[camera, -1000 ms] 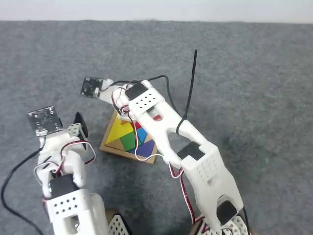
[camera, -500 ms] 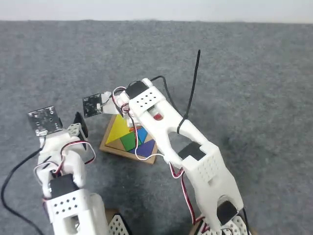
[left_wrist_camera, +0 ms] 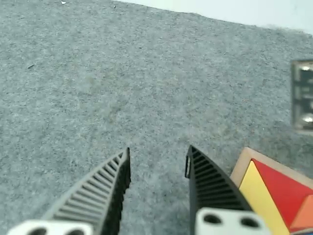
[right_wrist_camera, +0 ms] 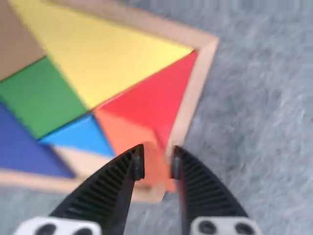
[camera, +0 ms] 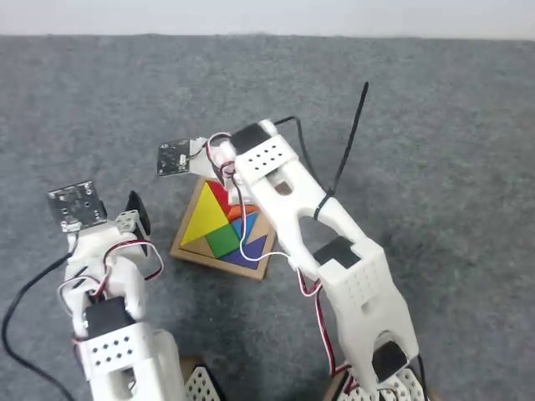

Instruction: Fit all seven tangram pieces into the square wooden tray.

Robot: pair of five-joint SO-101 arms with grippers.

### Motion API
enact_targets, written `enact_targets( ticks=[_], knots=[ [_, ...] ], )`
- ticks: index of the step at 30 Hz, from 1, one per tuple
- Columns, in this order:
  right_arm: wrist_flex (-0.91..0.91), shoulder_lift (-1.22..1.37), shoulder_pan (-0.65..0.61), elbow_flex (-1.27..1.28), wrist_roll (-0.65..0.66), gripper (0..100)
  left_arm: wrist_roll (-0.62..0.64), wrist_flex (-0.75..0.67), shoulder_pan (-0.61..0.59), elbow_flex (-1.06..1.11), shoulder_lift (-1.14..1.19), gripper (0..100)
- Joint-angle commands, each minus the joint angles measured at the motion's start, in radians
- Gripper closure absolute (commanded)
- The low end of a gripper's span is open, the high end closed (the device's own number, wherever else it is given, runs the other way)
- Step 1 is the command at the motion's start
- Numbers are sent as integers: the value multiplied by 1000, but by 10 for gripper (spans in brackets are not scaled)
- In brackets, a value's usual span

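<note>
Downward, right tool around orange piece

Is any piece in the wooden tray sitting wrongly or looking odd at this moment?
Yes. The orange piece seems to overlap the tray rim, between the right pincer's opening fingers, not flat in its slot; bare wood shows beside it.

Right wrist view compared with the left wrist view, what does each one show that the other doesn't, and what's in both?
Only the right wrist view: the right gripper, part open, plus the green piece, blue piece and purple piece. Only the left wrist view: the left gripper, open, and a pale wall beyond. Both: the grey carpet, the tray with its wooden rim, and the yellow piece and red piece inside it, and the orange piece.
</note>
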Motion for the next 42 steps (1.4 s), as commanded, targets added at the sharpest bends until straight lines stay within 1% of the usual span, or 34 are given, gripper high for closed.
enact_targets(
  ticks=[1, 5, 13, 15, 19, 23, 26, 34, 40, 42],
  knots=[
    [68, -90, 15, -6, 86, 871, -9, -31, -9, -1, -3, 823],
    [24, -74, 16, 94, 138, 868, -9, -31, -9, -1, -3, 823],
    [-36, -59, 16, 158, 169, 842, -9, -31, -9, -1, -3, 823],
    [-39, -56, 12, 178, 170, 842, -17, -31, -9, -1, -3, 823],
    [-39, -53, 13, 210, 222, 841, -43, -31, -9, 1, -3, 823],
    [-33, -65, 16, 212, 226, 843, -44, -31, -9, 1, -3, 823],
    [-31, -114, 19, 232, 226, 843, -46, -31, -9, 1, -3, 823],
    [-53, -328, 99, 341, 222, 842, -48, -31, -9, 1, -3, 823],
    [-239, -452, 68, 585, 222, 837, -48, -31, -9, 1, -3, 823],
    [-278, -475, 64, 646, 222, 809, -48, -31, -9, 1, -3, 823]
  ],
)
